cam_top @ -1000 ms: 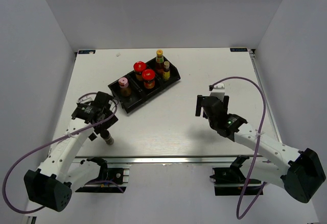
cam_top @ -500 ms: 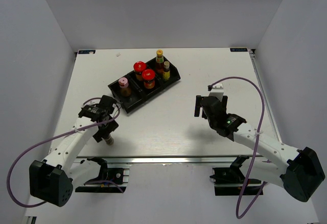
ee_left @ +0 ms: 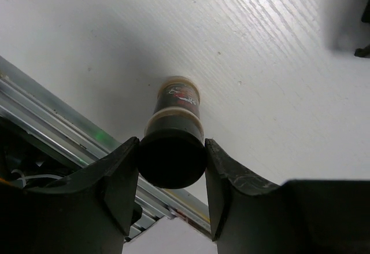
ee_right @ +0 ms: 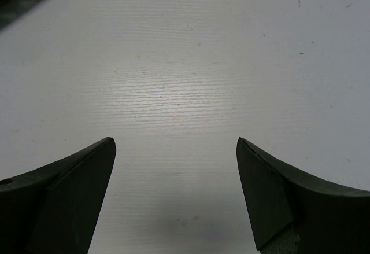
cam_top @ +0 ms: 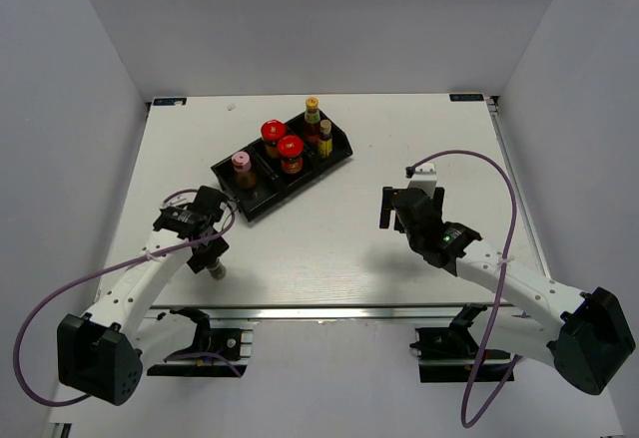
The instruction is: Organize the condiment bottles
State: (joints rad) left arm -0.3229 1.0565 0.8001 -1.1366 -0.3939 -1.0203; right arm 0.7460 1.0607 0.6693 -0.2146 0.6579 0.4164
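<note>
A small dark-capped bottle (ee_left: 173, 106) stands upright near the table's front left edge, and my left gripper (ee_left: 171, 144) is shut on its black cap. From above, that bottle (cam_top: 216, 270) shows just below the left gripper (cam_top: 207, 254). The other condiment bottles stand in the black tray (cam_top: 262, 201): a pink-capped one (cam_top: 242, 164), two red-lidded jars (cam_top: 272, 131) (cam_top: 291, 147), and two slim dark bottles with a yellow cap (cam_top: 312, 107) and a tan cap (cam_top: 325, 129). My right gripper (ee_right: 175, 144) hangs open over bare white table, right of centre (cam_top: 397, 211).
The aluminium rail (ee_left: 55, 112) of the table's near edge runs right beside the held bottle. Purple cables (cam_top: 479, 159) loop from both arms. Grey walls close in the table on the left, back and right.
My left gripper's fingers have closed from wide open onto the dark cap, after the arm shifted slightly toward the bottle. The right arm has barely moved.
</note>
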